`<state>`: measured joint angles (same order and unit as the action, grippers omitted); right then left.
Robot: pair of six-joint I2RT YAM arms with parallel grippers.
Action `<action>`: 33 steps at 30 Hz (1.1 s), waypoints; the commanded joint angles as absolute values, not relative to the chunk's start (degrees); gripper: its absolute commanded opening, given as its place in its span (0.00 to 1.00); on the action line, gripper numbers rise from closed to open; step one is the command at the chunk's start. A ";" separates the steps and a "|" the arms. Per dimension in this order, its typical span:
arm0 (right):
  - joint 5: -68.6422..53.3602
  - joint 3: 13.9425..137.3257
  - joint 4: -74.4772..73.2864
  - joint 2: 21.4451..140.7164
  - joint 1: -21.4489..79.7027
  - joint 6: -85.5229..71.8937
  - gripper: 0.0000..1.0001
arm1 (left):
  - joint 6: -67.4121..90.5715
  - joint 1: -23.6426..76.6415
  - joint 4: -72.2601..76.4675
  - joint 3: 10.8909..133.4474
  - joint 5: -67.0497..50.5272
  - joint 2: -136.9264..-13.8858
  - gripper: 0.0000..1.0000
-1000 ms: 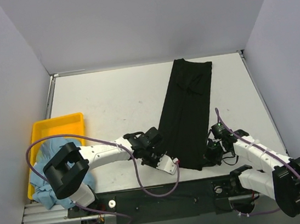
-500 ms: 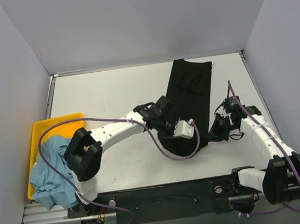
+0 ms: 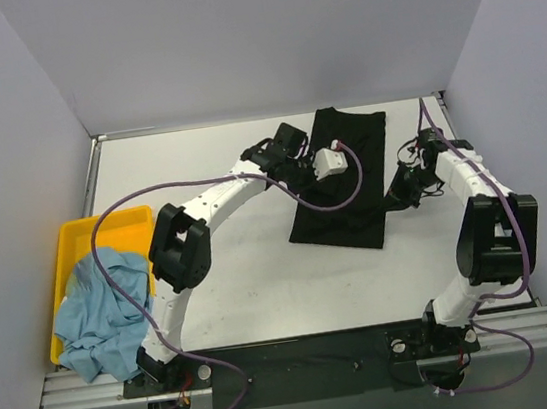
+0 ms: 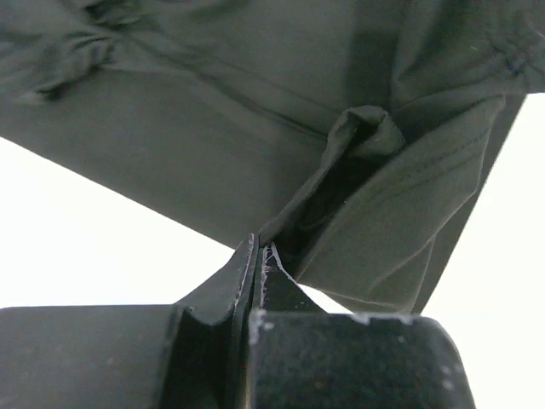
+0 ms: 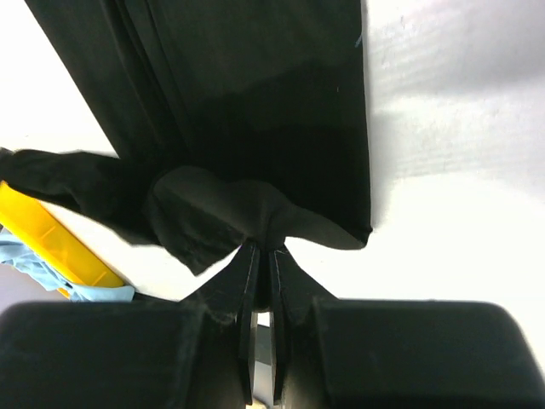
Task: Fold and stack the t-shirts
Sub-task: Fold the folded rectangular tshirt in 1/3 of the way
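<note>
Pinching with both arms. My left claw (image 4: pixel 260 253): jaws closed right down, with a raised ridge of the plain black cloth t-shirt (image 3: pixel 341 199) clamped between the tips. The cloth tents up from that pinch and the rest of it spreads flat behind.

My right claw (image 5: pixel 262 249): same story. The jaws are closed with only a sliver between them, and a bunched lip of the black shirt's edge is caught at the tips. Wrist view shows that lip lifted off the surface, with the flat panel beyond it.

From overhead, the left claw sits at the shirt's left side and the right claw at its right edge. Both arms reach toward the far half of the white worktop (image 3: pixel 206 188).

The black shirt lies as a narrow, roughly rectangular folded panel. It runs from the far edge toward the middle, slightly slanted. I cannot tell how many layers it has.

The crumpled light blue cloth t-shirt (image 3: pixel 101 313) is well apart at near left. It is heaped in the yellow rectangular plastic tray (image 3: pixel 105 227) and spills over the tray's near end. The tray sits along the left edge of the worktop.
</note>
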<state>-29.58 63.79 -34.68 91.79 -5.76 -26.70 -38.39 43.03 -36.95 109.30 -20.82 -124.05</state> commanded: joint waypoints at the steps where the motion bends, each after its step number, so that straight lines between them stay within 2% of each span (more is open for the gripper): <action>1: -31.46 67.93 -36.48 96.32 -6.94 -25.14 0.00 | -33.31 41.13 -31.12 117.32 -17.40 -128.05 0.00; 17: -31.64 73.39 -33.75 106.17 -10.20 -27.77 0.00 | -28.13 38.76 -21.62 124.72 -9.15 -136.75 0.00; 32: -35.77 80.94 -32.08 114.43 -10.37 -28.39 0.00 | -28.57 37.97 -21.01 124.80 -18.19 -138.95 0.00; 33: -35.16 81.82 -32.08 115.13 -10.46 -28.39 0.04 | -28.22 37.97 -21.01 125.41 -17.93 -139.22 0.03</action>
